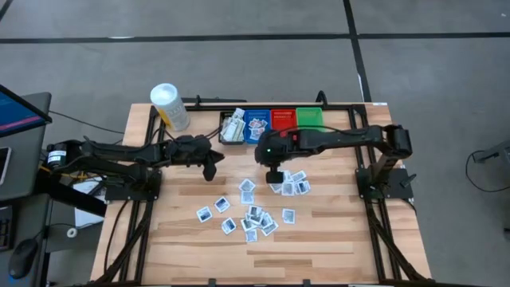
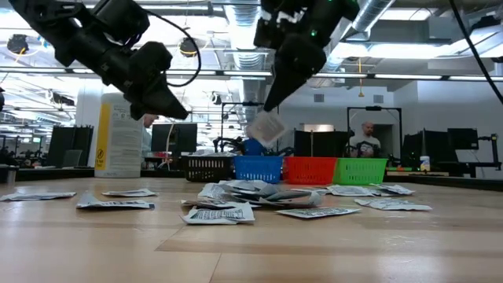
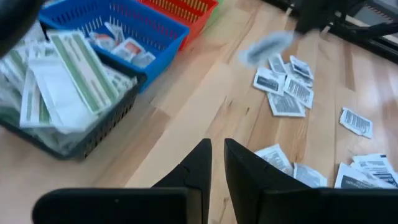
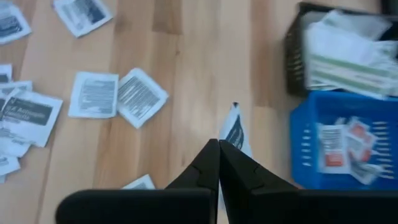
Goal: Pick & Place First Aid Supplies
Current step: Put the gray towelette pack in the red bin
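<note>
The right claw (image 2: 271, 106) is clamped on one thin, flat foil-like packet (image 2: 266, 126), lifted above the desk (image 1: 335, 239) near the blue bin (image 1: 256, 121). Pinched by an edge, the slick packet could slip or flutter wide of the bin. The left claw (image 3: 215, 163) hovers nearly together, empty.
</note>
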